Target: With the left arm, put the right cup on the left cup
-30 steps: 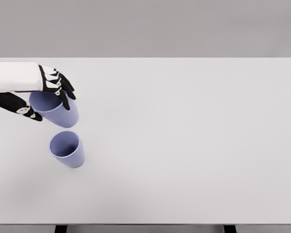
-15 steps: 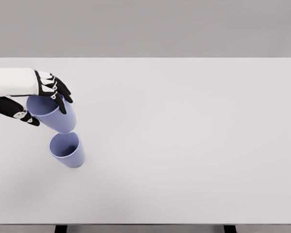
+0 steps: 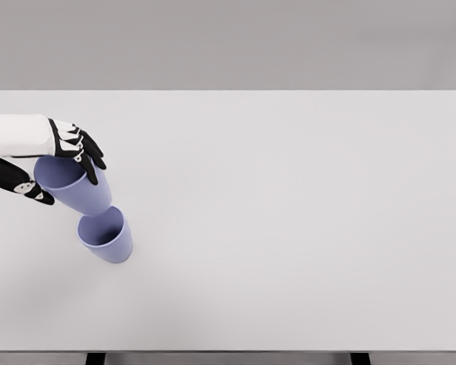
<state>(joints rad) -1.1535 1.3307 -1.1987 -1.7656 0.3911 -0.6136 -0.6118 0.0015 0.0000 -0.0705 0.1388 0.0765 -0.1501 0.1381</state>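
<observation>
Purple cup [image 3: 74, 188] in left hand [image 3: 57, 156], above second cup [image 3: 106, 236]

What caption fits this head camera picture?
Left robot hand holds a purple cup tilted just above the second cup on the white table.

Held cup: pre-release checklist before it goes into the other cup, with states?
1. Grip: left hand shut on the held cup at its rim: ok.
2. Target: standing cup upright on the table, mouth open: ok.
3. Alignment: held cup's base overlaps the standing cup's far rim, not centred over the mouth: not ok.
4. Tilt: held cup leans, base toward the target: not ok for a straight drop.
5. Contact between the cups: cannot tell.
6. Right arm: out of view.
</observation>
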